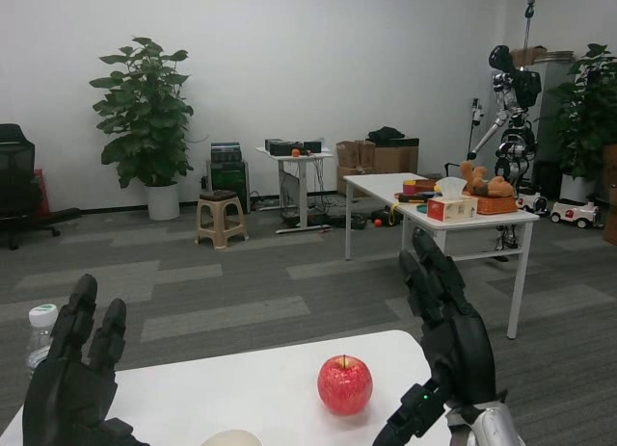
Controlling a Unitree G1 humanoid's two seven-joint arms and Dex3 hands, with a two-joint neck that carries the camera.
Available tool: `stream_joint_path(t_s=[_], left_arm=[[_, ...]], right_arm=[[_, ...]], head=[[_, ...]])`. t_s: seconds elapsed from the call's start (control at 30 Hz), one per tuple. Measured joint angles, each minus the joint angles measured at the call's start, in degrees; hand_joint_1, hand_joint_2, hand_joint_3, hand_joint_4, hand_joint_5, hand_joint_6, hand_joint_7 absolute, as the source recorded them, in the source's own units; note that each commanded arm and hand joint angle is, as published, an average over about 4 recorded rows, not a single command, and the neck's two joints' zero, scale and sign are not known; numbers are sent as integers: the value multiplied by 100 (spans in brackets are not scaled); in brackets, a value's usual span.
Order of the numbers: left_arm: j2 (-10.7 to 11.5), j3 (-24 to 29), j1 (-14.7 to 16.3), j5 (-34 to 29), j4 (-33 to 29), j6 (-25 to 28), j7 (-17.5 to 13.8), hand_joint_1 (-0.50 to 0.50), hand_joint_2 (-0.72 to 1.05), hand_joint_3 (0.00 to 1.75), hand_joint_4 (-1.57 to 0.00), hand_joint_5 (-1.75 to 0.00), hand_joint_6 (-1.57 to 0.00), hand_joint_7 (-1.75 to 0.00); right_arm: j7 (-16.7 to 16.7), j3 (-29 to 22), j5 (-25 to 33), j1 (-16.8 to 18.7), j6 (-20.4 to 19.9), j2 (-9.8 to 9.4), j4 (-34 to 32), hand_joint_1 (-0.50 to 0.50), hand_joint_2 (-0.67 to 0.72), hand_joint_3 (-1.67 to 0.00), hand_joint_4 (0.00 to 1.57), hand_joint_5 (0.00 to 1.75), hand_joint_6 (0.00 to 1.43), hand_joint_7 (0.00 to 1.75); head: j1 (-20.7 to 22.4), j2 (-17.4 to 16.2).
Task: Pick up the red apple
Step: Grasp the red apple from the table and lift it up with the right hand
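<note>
A red apple [345, 383] stands upright on the white table [260, 388], toward its right side, stem up and untouched. The robot's right hand [445, 345] is raised just to the right of the fruit, released and holding nothing, fingers stretched upward and the thumb angled down toward the table near the apple without meeting it. The left hand [75, 388] is lifted at the table's left edge, well apart from the apple, palm away from the camera, fingers spread and empty. The rim of a pale cup [229, 437] peeks in at the bottom edge, in front of and left of the apple. A clear bottle with a white cap [40, 328] shows behind the left hand. Beyond, a grey carpeted room holds a potted plant [145, 114], a small stool [221, 219], a second white table [424, 200] bearing a tissue box [451, 206], and another humanoid robot [511, 109] on a stand
</note>
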Motion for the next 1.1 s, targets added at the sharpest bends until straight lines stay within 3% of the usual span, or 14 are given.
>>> stream_joint_path(t_s=[0.2, 0.47, 0.6, 0.67, 0.9, 1.1], left_arm=[[0, 0, 1, -2, 0, -1, 0, -48, -55, 9, 0, -5, 0, 0], [0, -1, 23, -3, 0, -4, 0, -48, -55, 7, 0, -5, 0, 0], [6, -20, 32, -7, 2, -16, 0, -48, -55, 4, 0, -5, 0, 0], [16, -39, 43, -8, 5, -24, 0, -48, -55, 4, 0, -3, 0, 0], [29, -58, 78, -36, 7, -36, 2, -48, -55, 9, 0, -5, 0, 0], [23, -107, 85, -56, 34, -42, 2, -48, -55, 7, 0, -8, 0, 0]], right_arm=[[-1, 0, 0, 0, 0, 0, 0, -42, 72, 0, 0, 0, 0, 7], [-12, 74, 0, -4, -5, -3, 29, -42, 72, 0, 0, 0, 0, 7], [-24, 301, 9, -87, -34, -15, 345, -42, 72, 0, 0, 0, 0, 7], [-28, 508, 15, -268, -51, -26, 730, -42, 72, 0, 0, 0, 0, 7], [-30, 1357, 13, -1549, -4, -31, 3101, -42, 72, 0, 0, 0, 0, 7], [-35, 2096, 5, -2796, 87, 337, 5681, -42, 72, 0, 0, 0, 0, 7]], head=[[-1, -103], [36, -750], [-65, -1091], [-162, -1224], [-364, -1546], [-580, -1699]])
